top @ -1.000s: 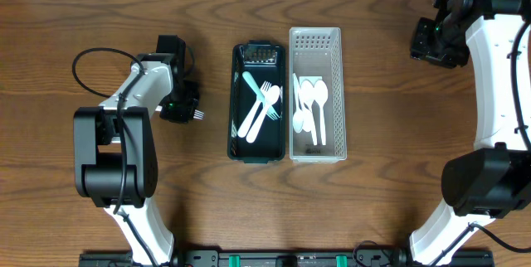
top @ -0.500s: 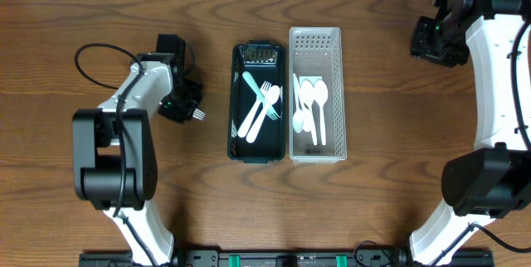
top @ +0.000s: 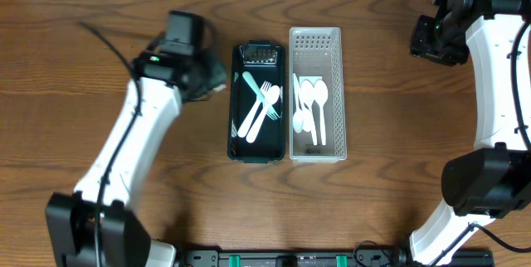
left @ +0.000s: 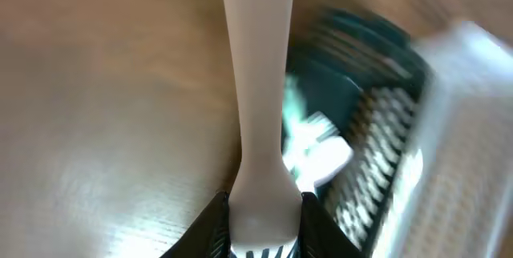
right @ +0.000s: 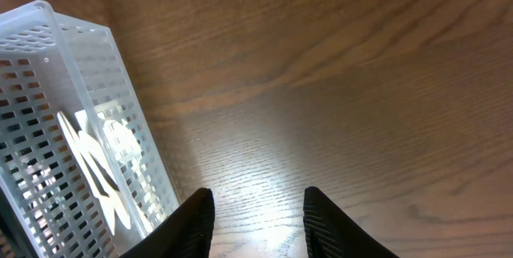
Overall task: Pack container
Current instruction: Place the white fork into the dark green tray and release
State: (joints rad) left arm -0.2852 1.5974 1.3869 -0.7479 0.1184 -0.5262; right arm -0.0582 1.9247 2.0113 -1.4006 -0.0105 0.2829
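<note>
**Left gripper** (left: 263, 238) is pinching a white utensil (left: 258, 90) by its broader end, with the handle projecting straight ahead of the fingers. Just ahead and to the right, the dark tray (top: 231, 122) is lying with its long axis running away from the robot, forks (top: 267, 99) inside. The white basket (top: 339, 93) holding spoons (top: 312, 101) is standing just beside the tray, on its right.

**Right gripper** (right: 258, 210), spread and empty, is hovering over bare tabletop (right: 361, 90), well apart from the tray.

The left arm is the nearer one. The handle probably needs turning parallel to the tray.
</note>
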